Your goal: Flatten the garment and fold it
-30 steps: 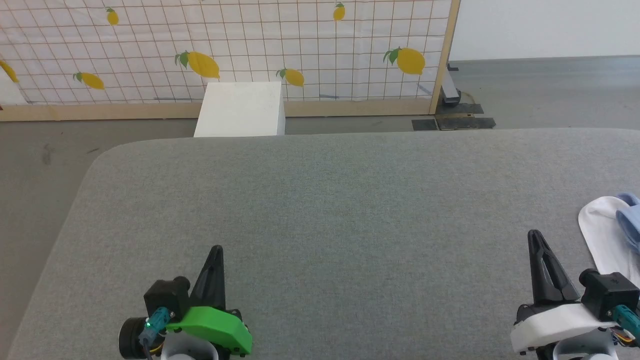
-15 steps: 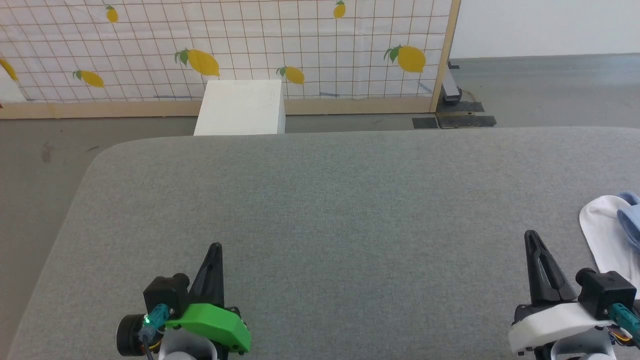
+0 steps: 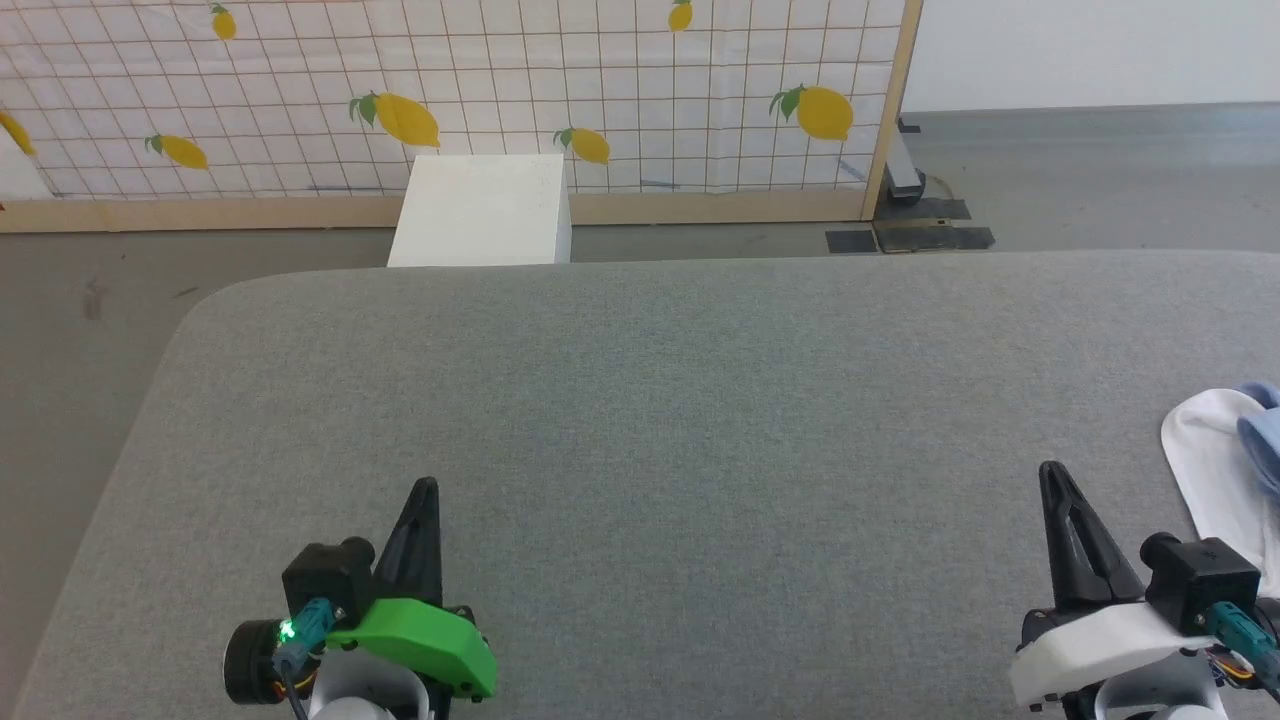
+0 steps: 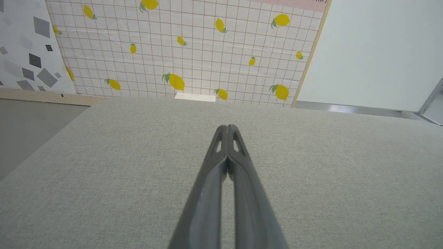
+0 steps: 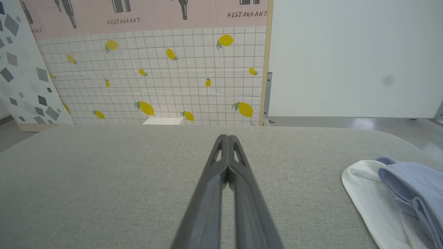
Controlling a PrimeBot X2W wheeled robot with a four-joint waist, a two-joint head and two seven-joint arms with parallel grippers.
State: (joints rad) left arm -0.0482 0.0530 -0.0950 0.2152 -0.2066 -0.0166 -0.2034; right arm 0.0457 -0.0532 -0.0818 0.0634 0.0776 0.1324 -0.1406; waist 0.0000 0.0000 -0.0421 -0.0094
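The garment (image 3: pixel 1225 460) lies bunched at the far right edge of the grey table (image 3: pixel 660 400), a white part with a light blue fold on top; most of it runs out of the head view. In the right wrist view the garment (image 5: pixel 391 193) sits at the lower right. My right gripper (image 3: pixel 1048 472) is shut and empty, a little to the left of the garment and apart from it; its tips (image 5: pixel 226 137) are pressed together. My left gripper (image 3: pixel 427 486) is shut and empty near the front left of the table, tips together (image 4: pixel 226 127).
A white box (image 3: pixel 482 210) stands on the floor behind the table's far edge. Behind it is a lemon-patterned partition (image 3: pixel 500 90) with a wooden frame. Grey floor lies to the left of the table's rounded corner (image 3: pixel 205 300).
The head view has shifted slightly; both grippers sit a little further left in the picture. Both stay shut. The garment has not moved on the table.
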